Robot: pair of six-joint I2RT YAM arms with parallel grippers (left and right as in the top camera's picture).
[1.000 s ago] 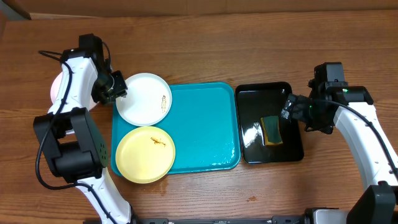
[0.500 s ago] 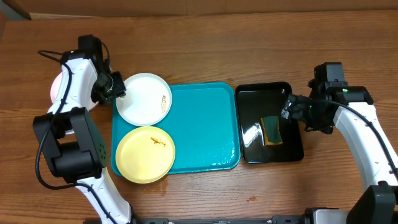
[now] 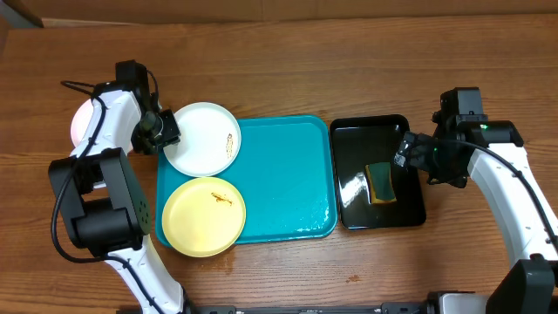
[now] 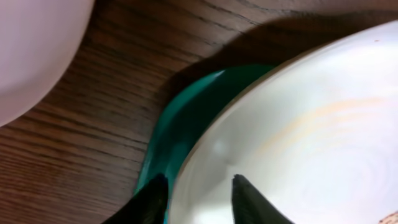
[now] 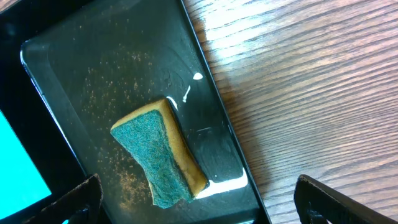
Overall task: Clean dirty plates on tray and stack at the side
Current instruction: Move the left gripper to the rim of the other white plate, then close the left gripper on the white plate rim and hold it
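Note:
A white plate (image 3: pixel 200 135) with a brown-orange smear lies on the back left corner of the turquoise tray (image 3: pixel 288 174). A pale yellow plate (image 3: pixel 204 218) with a smear lies in front of it. My left gripper (image 3: pixel 166 133) is at the white plate's left rim. In the left wrist view the left gripper (image 4: pixel 198 186) stands open astride that rim: one finger over the tray (image 4: pixel 186 112), the other over the white plate (image 4: pixel 298 124). A third pale plate (image 3: pixel 80 122) lies on the table left of the tray, half hidden by the arm. My right gripper (image 3: pixel 408 153) is wide open.
A glossy black tray (image 3: pixel 353 139) stands right of the turquoise one and holds a green-and-yellow sponge (image 3: pixel 380 182). In the right wrist view the sponge (image 5: pixel 158 155) lies ahead of the right gripper (image 5: pixel 199 202), between its spread fingers. Bare wood surrounds both trays.
My left gripper has shifted slightly toward the white plate's rim and its jaws have narrowed. The plates, sponge and right arm have not moved.

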